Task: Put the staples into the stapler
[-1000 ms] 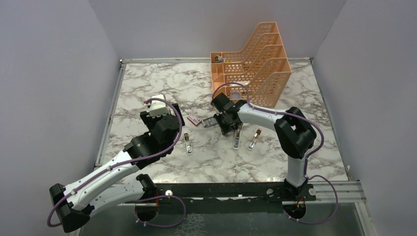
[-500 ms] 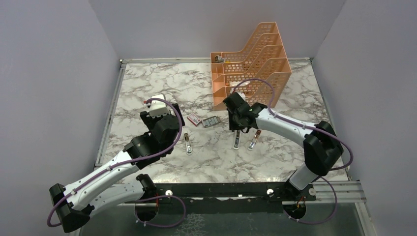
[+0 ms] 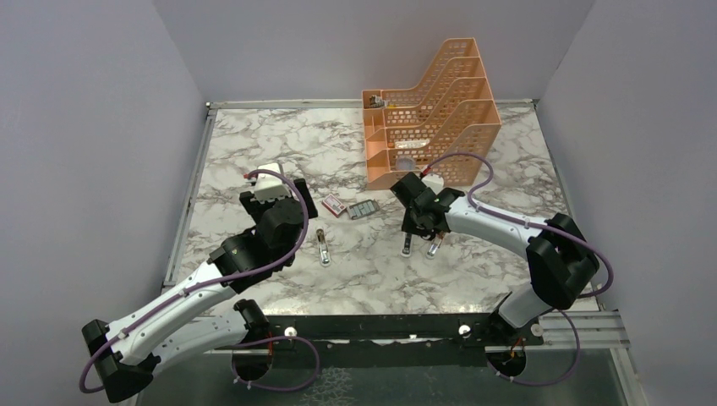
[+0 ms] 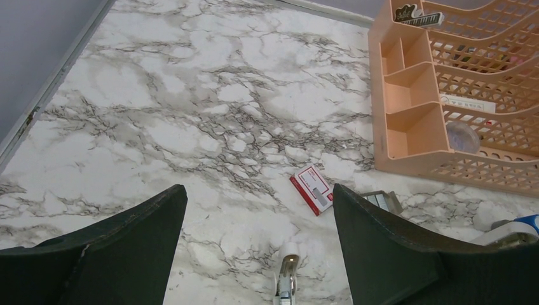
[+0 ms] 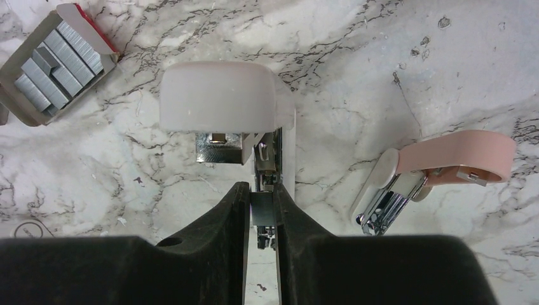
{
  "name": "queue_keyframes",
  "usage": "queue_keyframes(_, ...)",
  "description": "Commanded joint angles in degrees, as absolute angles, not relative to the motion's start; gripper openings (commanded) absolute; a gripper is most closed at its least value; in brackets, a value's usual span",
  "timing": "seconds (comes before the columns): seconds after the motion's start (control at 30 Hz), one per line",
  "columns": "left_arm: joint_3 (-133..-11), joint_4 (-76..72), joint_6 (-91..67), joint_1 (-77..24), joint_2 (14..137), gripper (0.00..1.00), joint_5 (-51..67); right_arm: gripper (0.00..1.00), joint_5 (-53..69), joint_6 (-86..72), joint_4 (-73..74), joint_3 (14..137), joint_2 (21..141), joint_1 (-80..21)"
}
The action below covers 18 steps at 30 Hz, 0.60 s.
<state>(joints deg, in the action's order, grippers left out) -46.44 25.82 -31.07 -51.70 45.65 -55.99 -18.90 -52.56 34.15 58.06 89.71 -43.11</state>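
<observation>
My right hand (image 5: 260,190) is clamped on a thin metal strip (image 5: 262,216) at the white stapler (image 5: 219,95); my left hand (image 4: 257,187) is spread. The staples (image 5: 58,67) lie upper left: light, crumbly; I'd pinch the long sides.

The table (image 3: 254,144) has a white marble pattern with grey veins. At its far right side stands an orange desk organiser (image 3: 440,93). Near the middle lies a small red box (image 3: 335,205), and just beside it a grey tray (image 5: 107,63) filled with staples (image 5: 57,57). Nearer to the front edge lie a white stapler (image 5: 225,95) and a pink stapler (image 5: 445,159) side by side, and a third stapler (image 3: 324,248) apart on the left.
</observation>
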Motion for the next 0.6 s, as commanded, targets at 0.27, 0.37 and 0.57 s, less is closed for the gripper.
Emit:
queue_keyframes(0.27, -46.0, 24.8, -31.8, -51.3, 45.3, 0.86, -54.6, 0.23, -22.9, -58.0, 35.7, 57.5, 88.8, -43.3)
queue_keyframes(0.37, -46.0, 24.9, -31.8, -51.3, 45.3, 0.86, -54.5, 0.23, -23.1, -58.2, 36.1, 57.5, 89.1, -43.6)
queue_keyframes(0.57, -45.9, 24.9, -31.7, -51.4, 45.0, 0.86, -54.6, 0.23, -23.0, -58.6, 36.0, 57.7, 90.5, -44.3)
